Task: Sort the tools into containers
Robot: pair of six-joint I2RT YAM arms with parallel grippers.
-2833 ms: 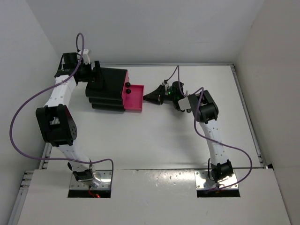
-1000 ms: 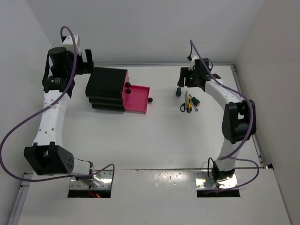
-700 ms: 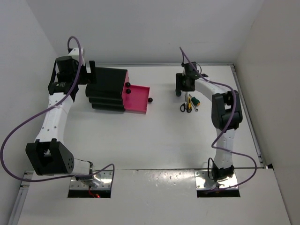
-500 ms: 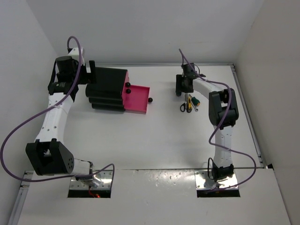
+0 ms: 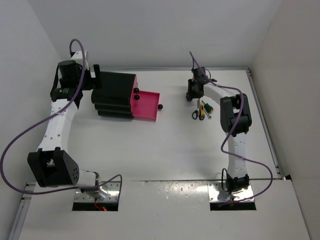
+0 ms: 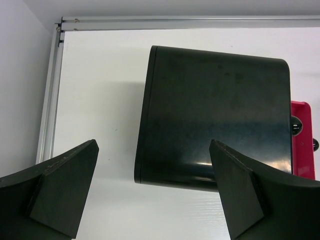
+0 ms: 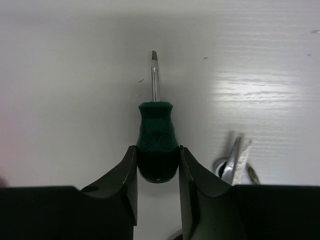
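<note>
Judging by its build, the stubby screwdriver (image 7: 156, 135) should be light and rigid, with a short steel shaft and a fat green handle that will not give under pressure. The handle is the place to hold it. It is the thickest part, its patterned surface looks grippy rather than slick, and most of the weight probably sits there. The bare shaft is thin and smooth and would likely roll or slip between the fingers (image 7: 125, 175). Nothing about it seems fragile, though a grip this far toward the butt may let the tip droop once it is lifted.

The tool lies flat on the tabletop (image 5: 175, 150) in the far right area, with its blade pointing away from the right gripper (image 7: 157, 150). That gripper is down at the surface and clenched on the butt end of the handle, one finger pressed against each side. The front of the handle and the whole shaft stick out beyond the fingertips. The scissors (image 5: 196, 114) lie just beside it on the right, clear of the fingers.

Across the tabletop, well apart from the tool, the pink drawer (image 5: 146, 105) stands pulled out of the cabinet (image 5: 115, 92). The left gripper (image 6: 152, 145) hangs spread wide over the cabinet's back, grasping nothing.
</note>
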